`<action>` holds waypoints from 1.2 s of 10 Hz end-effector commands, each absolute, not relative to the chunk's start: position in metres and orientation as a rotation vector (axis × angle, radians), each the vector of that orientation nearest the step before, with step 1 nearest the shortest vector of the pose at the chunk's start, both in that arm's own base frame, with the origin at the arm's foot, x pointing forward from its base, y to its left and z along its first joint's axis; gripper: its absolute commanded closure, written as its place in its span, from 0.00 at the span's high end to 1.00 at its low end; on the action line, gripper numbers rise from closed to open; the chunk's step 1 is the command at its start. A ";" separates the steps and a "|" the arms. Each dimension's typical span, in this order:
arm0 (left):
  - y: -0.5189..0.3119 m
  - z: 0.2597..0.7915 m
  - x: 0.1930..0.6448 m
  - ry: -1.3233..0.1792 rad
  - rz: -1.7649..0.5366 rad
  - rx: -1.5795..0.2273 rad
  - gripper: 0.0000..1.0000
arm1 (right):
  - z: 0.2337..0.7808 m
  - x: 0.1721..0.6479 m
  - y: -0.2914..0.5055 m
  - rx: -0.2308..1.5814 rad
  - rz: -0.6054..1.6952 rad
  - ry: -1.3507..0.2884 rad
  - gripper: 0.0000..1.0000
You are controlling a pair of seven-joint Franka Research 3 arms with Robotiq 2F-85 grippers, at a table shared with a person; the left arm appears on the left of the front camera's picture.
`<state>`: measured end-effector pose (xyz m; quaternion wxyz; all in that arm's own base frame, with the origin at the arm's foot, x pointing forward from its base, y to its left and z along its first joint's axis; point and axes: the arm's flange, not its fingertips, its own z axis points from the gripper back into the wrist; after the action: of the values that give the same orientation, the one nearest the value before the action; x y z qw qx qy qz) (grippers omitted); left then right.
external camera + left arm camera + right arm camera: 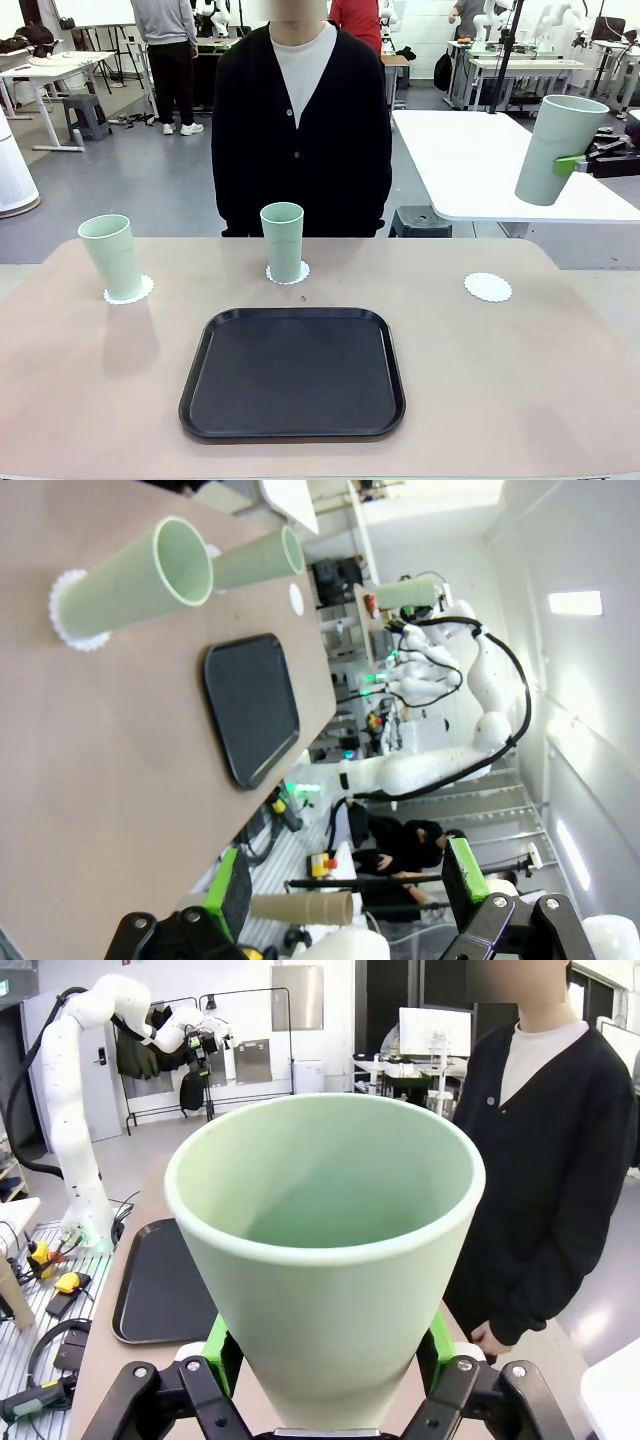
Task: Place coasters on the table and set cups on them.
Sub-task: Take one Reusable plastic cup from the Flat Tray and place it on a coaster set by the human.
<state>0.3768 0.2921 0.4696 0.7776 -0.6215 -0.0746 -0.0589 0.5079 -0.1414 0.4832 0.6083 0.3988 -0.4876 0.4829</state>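
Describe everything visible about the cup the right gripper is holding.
The third cup is a tall, pale mint-green tumbler, plastic-looking, handleless, tapering toward its base. It hangs tilted in the air above the table's far right side, clamped low on its body between the right gripper's green pads. Its wide mouth is open and it looks empty. The bare coaster lies below it.

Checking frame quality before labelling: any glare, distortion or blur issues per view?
Front view: even light, soft shadows beside the left cup and black tray, sharp. Left wrist view: rolled sideways, ceiling lights blown out. Right wrist view: wide-angle stretch makes the held cup loom large; still sharp.
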 end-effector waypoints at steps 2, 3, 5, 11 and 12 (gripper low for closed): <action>0.293 0.472 0.377 -0.167 -0.118 -1.344 1.00 | 0.434 0.542 -0.150 0.939 1.115 -1.024 0.84; 0.293 0.472 0.377 -0.167 -0.118 -1.344 1.00 | 0.413 0.556 -0.157 0.940 1.103 -1.008 0.84; 0.293 0.472 0.377 -0.167 -0.118 -1.344 1.00 | 0.372 0.573 -0.160 0.968 1.119 -0.963 0.84; 0.293 0.472 0.377 -0.167 -0.118 -1.344 1.00 | 0.312 0.598 -0.150 1.026 1.198 -0.911 0.84; 0.293 0.472 0.377 -0.167 -0.118 -1.344 1.00 | 0.308 0.598 -0.149 1.040 1.199 -0.908 0.84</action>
<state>0.3769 0.2920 0.4697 0.7777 -0.6214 -0.0746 -0.0591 0.5946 -0.1434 0.3091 0.6231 0.4423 -0.4000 0.5062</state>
